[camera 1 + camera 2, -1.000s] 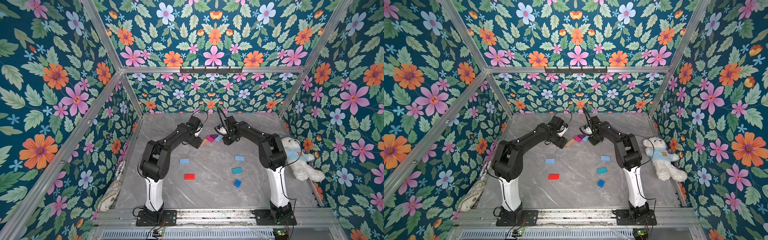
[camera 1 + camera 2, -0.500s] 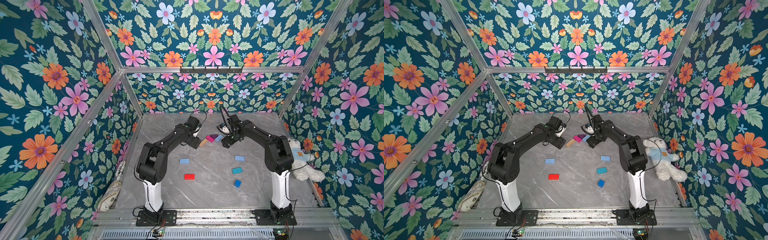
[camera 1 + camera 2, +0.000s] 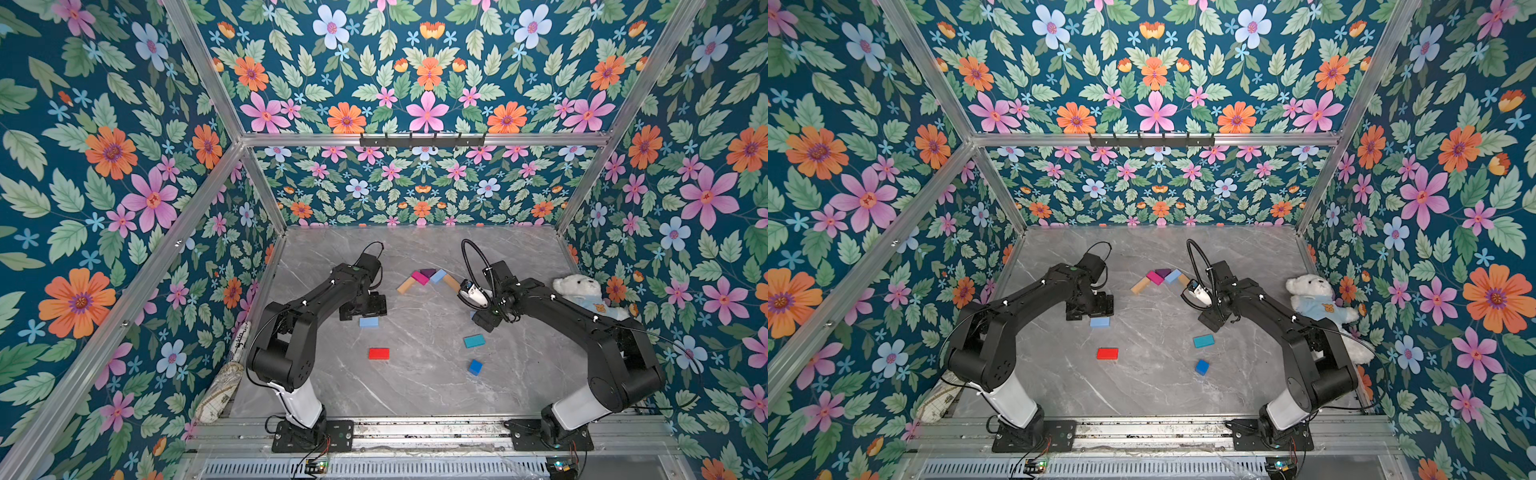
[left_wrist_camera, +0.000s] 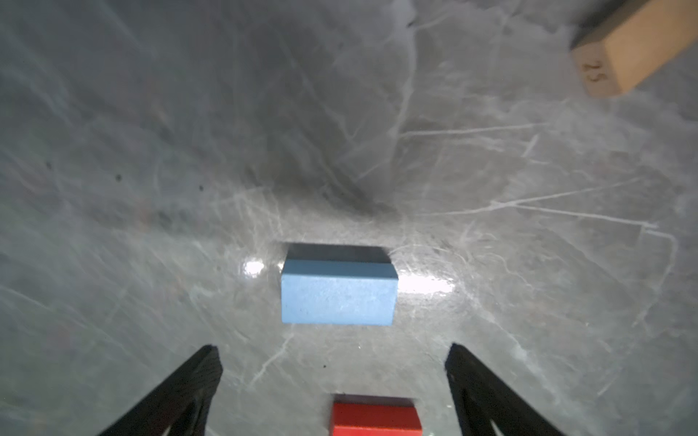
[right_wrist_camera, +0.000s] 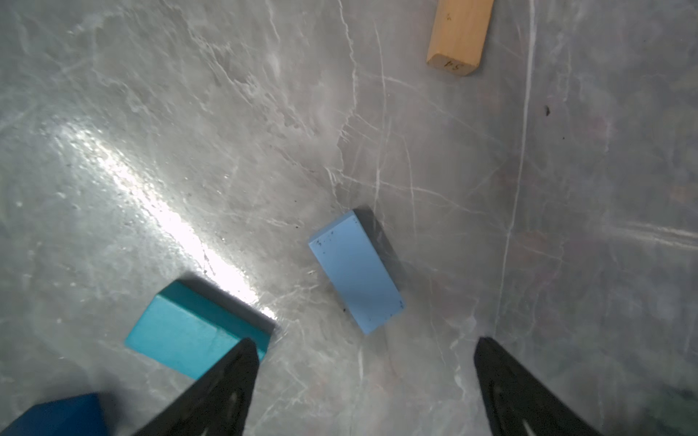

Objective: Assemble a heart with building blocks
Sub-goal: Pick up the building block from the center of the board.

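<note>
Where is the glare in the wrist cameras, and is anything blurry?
Left wrist: glare patches on the table beside the light blue block, both sides. Right wrist: a bright glare streak ends at the teal block; the dark blue block at the edge is blurred.

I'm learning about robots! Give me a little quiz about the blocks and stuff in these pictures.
1. True or false: the left gripper is holding the red block.
2. Pick one: in the started heart, what sits between the magenta block and the light blue block? A) purple triangle B) yellow ball C) green star
3. Fill in: the white toy in the light blue shirt is a plush ____.

Key: 1 false, the jaws stand open and empty, and the red block lies loose. 2 A. 3 bear.
</note>
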Controlling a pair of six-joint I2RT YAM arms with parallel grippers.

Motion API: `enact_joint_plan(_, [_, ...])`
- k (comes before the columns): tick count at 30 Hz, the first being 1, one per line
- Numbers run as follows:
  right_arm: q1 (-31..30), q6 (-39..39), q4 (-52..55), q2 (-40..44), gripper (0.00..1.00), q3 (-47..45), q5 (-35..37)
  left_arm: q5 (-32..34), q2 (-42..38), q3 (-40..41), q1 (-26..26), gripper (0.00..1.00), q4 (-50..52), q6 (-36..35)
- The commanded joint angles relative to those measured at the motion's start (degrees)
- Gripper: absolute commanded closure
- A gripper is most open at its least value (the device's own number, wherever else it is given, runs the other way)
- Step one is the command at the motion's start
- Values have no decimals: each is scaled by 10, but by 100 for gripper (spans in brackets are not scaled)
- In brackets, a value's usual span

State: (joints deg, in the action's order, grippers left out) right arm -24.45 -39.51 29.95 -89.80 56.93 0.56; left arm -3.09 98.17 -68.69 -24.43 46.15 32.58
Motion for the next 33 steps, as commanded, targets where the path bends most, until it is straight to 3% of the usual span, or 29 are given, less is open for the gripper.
enact_joint_plan(1, [-1, -24, -54, -5, 10, -11, 16, -3, -17, 17, 1, 3, -30, 154])
enact_joint_plan(5, [0, -24, -68, -18, 10, -18, 9, -5, -33, 53, 1, 3, -51, 221])
enact_joint_plan(12, [4, -20, -84, -61, 12, -16, 32, 1, -26, 63, 0, 1, -57, 279])
enact_joint_plan(19, [10, -12, -59, -107, 13, 3, 28, -15, -3, 67, 0, 2, -81, 327])
enact_joint_plan(33, [17, -6, -47, -105, 18, -15, 0, -25, 18, 73, -4, 7, -107, 383])
